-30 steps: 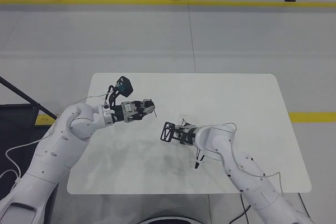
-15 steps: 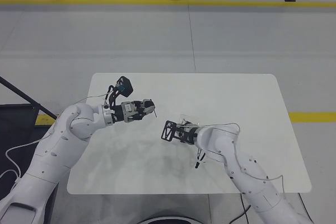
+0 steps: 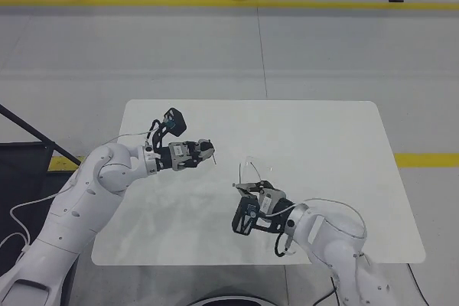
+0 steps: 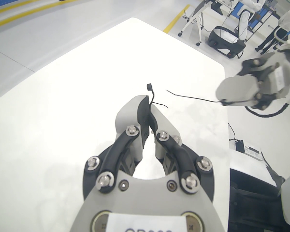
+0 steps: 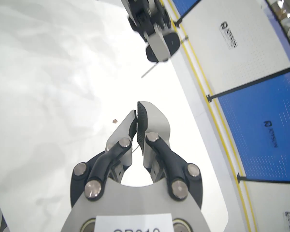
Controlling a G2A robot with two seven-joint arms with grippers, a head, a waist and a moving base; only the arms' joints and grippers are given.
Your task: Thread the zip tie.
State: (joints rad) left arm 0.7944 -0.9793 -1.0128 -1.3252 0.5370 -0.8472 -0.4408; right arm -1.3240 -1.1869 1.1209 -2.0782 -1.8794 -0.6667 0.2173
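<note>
The white table (image 3: 329,130) is only a backdrop here. Both arms appear to hold their work above its middle, probably so the threading can be done in the air, with room to turn either end.

The left gripper (image 4: 148,102) has its fingers pressed together on the zip tie (image 4: 151,95), pinching it just below the locking end. That grip leaves the head (image 4: 149,86) standing clear above the fingertips, roughly upright, so nothing blocks its opening and it makes a steady target.

The right gripper (image 4: 223,101) sits off to one side, apart from the left one. Its fingers are closed on the thin black tail (image 4: 193,97). It grips far back along the strap, so a long free length reaches towards the left gripper. This looks deliberate, because a long lead can enter the head before the fingers get in the way. It also flexes, so aiming it will likely need care.

A short thin strand (image 4: 159,104) runs sideways from the left fingertips, and whether it joins the tail cannot be told.

The tip (image 4: 168,90) points at the head and lies near it but apart, so threading has not begun.

A small brown speck (image 5: 114,121) lies on the table beside the right gripper.
</note>
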